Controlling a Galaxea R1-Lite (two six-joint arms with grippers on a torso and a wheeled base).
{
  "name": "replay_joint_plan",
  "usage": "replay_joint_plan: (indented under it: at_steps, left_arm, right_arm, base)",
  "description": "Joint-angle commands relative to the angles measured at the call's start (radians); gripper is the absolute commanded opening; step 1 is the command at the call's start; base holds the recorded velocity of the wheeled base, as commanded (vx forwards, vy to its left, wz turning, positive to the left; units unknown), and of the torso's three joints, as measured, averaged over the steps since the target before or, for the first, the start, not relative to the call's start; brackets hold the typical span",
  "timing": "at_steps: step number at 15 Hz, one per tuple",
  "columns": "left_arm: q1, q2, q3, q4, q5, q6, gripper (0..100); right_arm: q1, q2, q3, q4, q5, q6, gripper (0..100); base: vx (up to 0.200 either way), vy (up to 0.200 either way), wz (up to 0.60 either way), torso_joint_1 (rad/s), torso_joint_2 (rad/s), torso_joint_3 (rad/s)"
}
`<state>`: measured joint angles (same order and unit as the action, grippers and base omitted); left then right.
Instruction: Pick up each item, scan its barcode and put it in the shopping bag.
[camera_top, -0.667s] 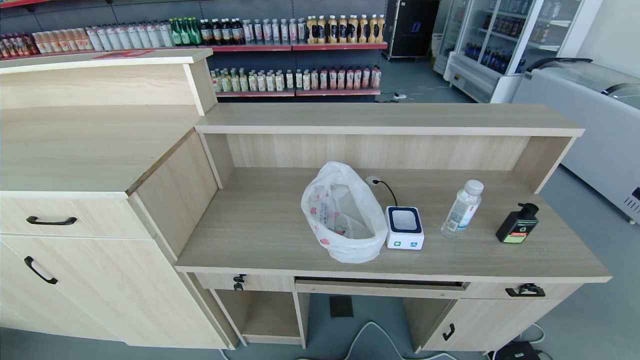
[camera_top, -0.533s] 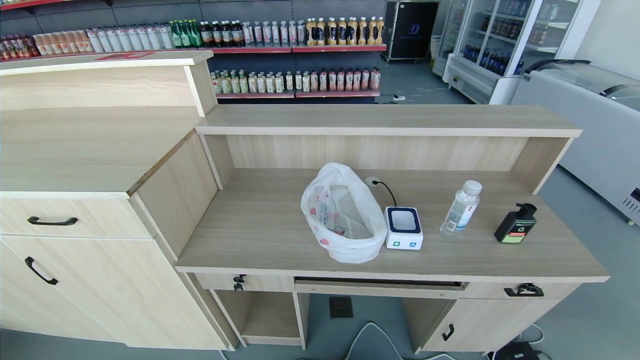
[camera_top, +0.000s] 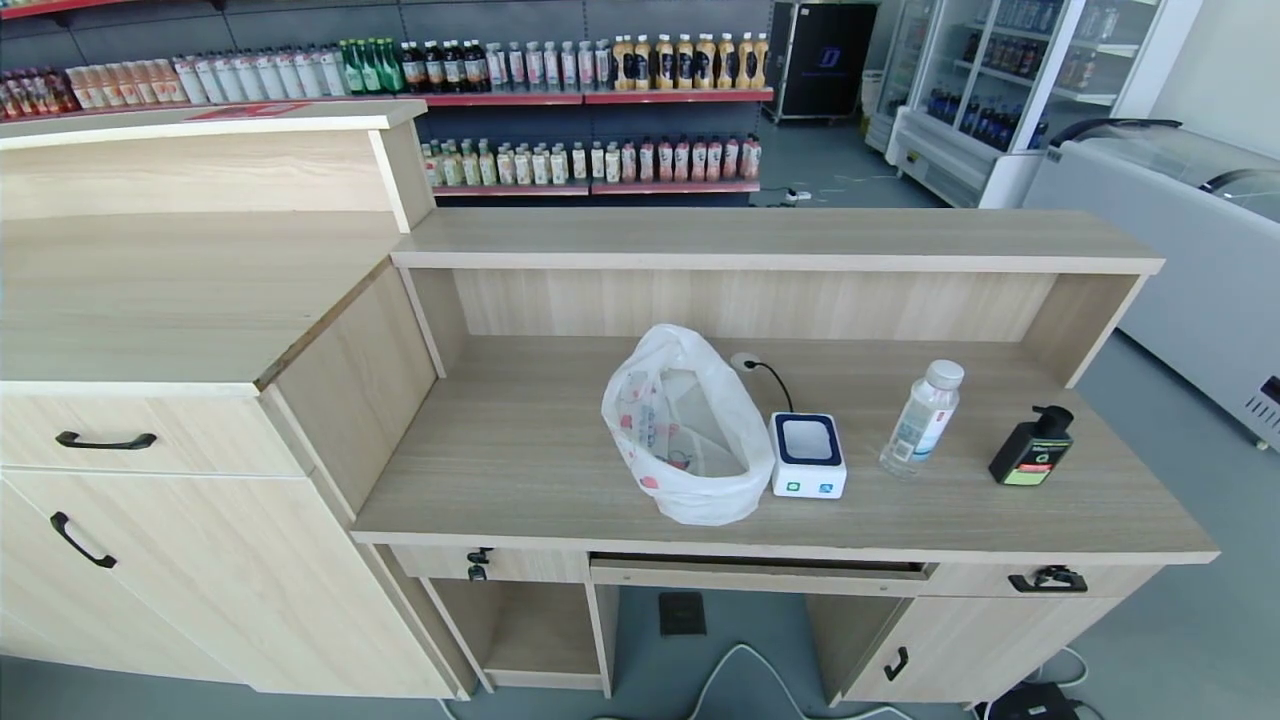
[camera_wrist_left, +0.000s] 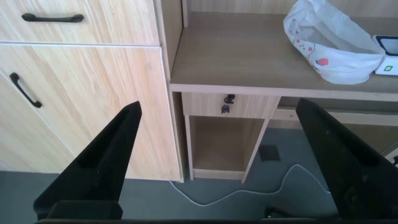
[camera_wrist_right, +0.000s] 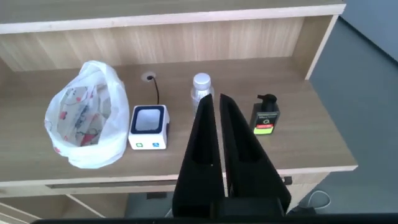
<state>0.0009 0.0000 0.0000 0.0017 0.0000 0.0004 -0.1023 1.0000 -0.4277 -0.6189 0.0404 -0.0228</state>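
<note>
Since both items stand untouched on the counter (camera_top: 520, 450), the task looks to be at its very start; nothing is lifted, nothing scanned, nothing bagged. The shopping bag (camera_top: 690, 430) sits near the middle of the counter with its mouth gaping upward, and as far as the head view tells, no goods lie inside it. The scanner (camera_top: 808, 455) stands just beside the bag, on its right, its window facing up and its cable running back to a hole in the counter. The water bottle (camera_top: 922, 420) stands upright to the right of the scanner, a little apart from it; the black pump bottle (camera_top: 1032, 447) stands upright farther right again, near the counter's end.

The left claw (camera_wrist_left: 219, 106) is spread wide and holds nothing; it hangs well above the counter top's height, before the counter's front, well apart from the bag and the items. The right claw (camera_wrist_right: 216, 98) has its fingers drawn nearly together, with only a thin slit between them, and it grips nothing; it is above and in front of the counter, lined up with the water bottle.

Two pick-ups, two scans and two drops into the bag are left; the water bottle, being nearest the scanner, seems the likely first pick, and the right claw must widen before it can take it.
</note>
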Motion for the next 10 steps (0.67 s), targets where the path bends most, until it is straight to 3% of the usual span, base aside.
replay_joint_plan:
  at_steps: [1, 6, 10]
  left_arm:
    - [0.001, 0.002, 0.0, 0.0, 0.0, 0.0, 100]
    - [0.001, 0.002, 0.0, 0.0, 0.0, 0.0, 100]
    - [0.001, 0.002, 0.0, 0.0, 0.0, 0.0, 100]
  right_arm:
    - [-0.092, 0.424, -0.066, -0.186, 0.068, -0.062, 100]
    - [-0.203, 0.79, -0.06, -0.44, 0.078, -0.149, 100]
    - [-0.218, 0.942, -0.108, -0.469, 0.116, -0.203, 100]
  base:
    - [0.0, 0.0, 0.0, 0.0, 0.0, 0.0]
    - [0.0, 0.0, 0.0, 0.0, 0.0, 0.0]
    - [0.0, 0.0, 0.0, 0.0, 0.0, 0.0]
